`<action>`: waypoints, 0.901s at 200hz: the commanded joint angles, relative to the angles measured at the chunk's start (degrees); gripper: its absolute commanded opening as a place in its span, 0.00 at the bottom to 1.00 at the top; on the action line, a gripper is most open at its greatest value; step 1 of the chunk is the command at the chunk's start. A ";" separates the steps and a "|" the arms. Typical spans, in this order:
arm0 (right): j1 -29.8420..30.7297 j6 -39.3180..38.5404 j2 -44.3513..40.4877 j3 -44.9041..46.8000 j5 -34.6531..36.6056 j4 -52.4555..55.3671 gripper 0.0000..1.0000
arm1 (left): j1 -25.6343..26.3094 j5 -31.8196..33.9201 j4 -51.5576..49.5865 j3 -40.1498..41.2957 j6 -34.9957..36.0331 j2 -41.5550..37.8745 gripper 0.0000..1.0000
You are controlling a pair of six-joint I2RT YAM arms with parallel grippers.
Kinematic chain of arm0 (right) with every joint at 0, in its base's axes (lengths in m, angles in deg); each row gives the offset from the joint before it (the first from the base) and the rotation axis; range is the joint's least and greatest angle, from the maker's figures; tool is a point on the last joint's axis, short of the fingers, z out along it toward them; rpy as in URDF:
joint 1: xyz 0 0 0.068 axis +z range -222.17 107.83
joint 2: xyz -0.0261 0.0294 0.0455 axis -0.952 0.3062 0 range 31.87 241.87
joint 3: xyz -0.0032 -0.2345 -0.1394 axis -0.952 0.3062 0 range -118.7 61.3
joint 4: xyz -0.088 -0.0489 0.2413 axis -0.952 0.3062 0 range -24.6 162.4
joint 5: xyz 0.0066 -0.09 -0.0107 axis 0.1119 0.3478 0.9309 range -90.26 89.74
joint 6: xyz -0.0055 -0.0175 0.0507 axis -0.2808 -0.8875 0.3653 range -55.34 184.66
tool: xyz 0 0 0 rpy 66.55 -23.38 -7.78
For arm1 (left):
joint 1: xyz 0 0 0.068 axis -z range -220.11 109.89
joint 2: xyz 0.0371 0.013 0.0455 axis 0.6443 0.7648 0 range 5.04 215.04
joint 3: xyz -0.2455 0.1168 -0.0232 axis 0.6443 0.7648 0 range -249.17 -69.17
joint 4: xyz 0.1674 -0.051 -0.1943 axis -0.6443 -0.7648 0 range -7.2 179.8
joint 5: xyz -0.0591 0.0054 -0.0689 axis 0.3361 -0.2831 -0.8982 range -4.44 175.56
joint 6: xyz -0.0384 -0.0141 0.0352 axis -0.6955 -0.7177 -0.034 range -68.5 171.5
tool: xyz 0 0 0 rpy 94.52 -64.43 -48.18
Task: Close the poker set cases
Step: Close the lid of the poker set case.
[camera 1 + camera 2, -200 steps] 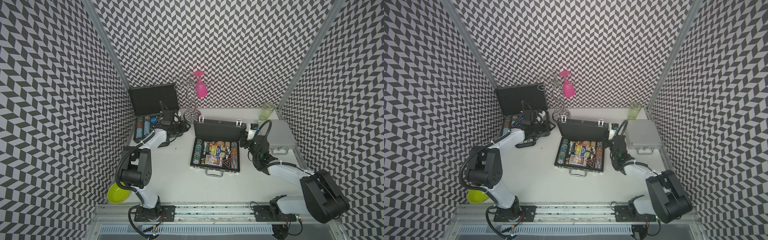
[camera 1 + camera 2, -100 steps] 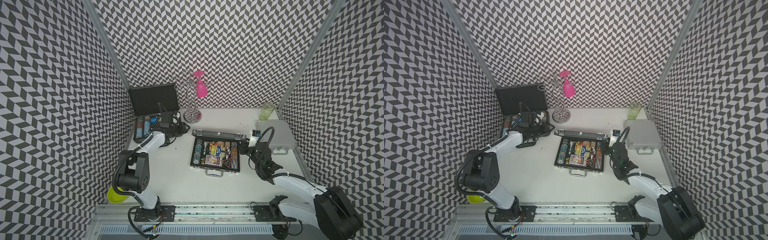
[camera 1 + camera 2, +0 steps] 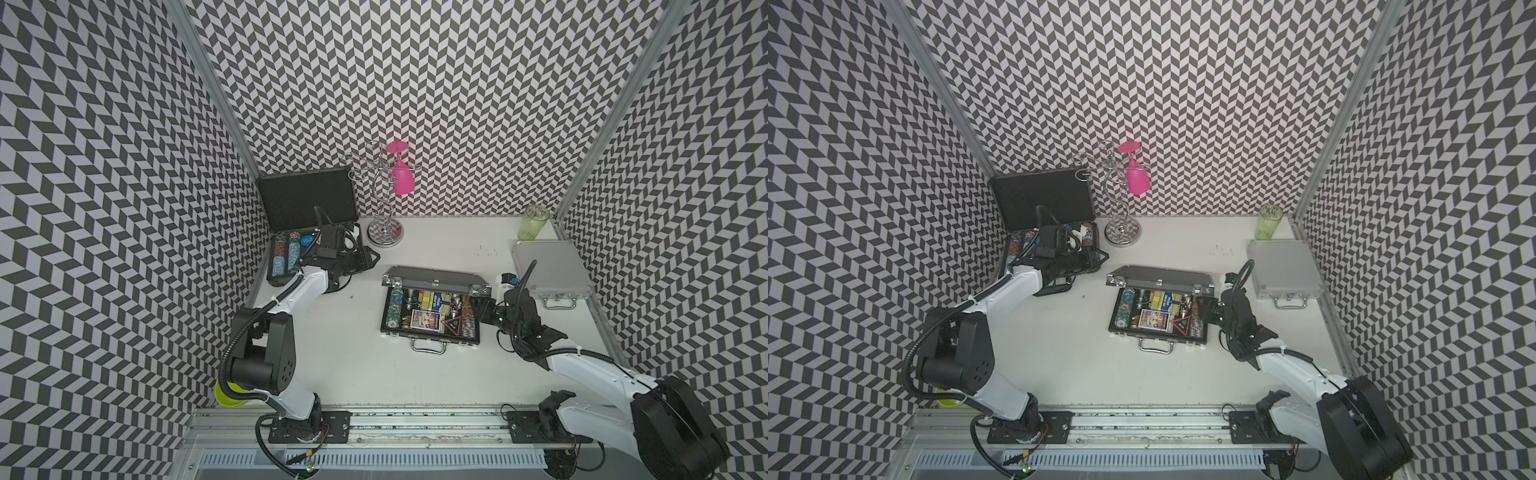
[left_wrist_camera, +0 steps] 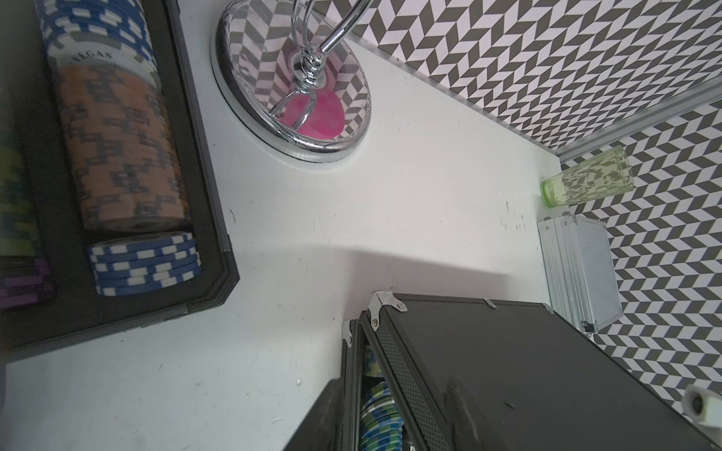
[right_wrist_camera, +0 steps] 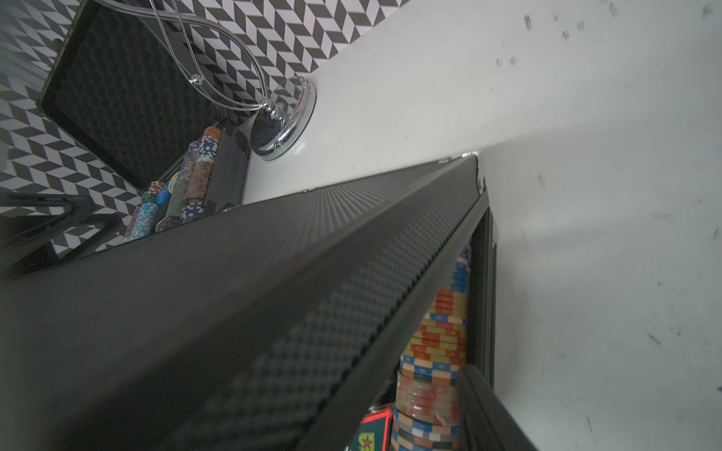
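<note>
Press the stiff, likely weighty, half-lowered lid (image 3: pixel 434 277) of the flat black case (image 3: pixel 428 336), mid-table (image 3: pixel 457 374), down near its free edge; left gripper (image 3: pixel 368 259) and right gripper (image 3: pixel 480 305) are both part open.

You have three poker set cases on the white table (image 3: pixel 340 365). The large dark-grey case (image 3: pixel 307 201) sits in the far left corner, lid upright, chip rows showing. The flat black case (image 3: pixel 434 277) lies mid-table, silver handle towards the near edge, lid half lowered over chips and cards. The small silver case (image 3: pixel 550 270) lies shut along the right edge.
</note>
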 commanded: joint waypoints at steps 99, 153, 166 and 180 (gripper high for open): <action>0.11 5.82 -1.12 3.97 -6.19 4.41 0.54 | 2.67 3.56 -4.82 1.48 1.97 -2.59 0.46; 0.16 6.47 -4.72 2.76 -7.49 14.53 0.57 | 5.07 5.68 -4.83 1.99 1.29 -3.32 0.46; 0.11 6.39 -6.40 2.27 -7.30 17.29 0.57 | 5.49 5.87 -4.75 1.87 0.97 -3.32 0.46; 0.16 6.46 -7.97 2.04 -7.34 19.84 0.58 | 6.03 6.18 -4.65 1.84 0.82 -3.27 0.46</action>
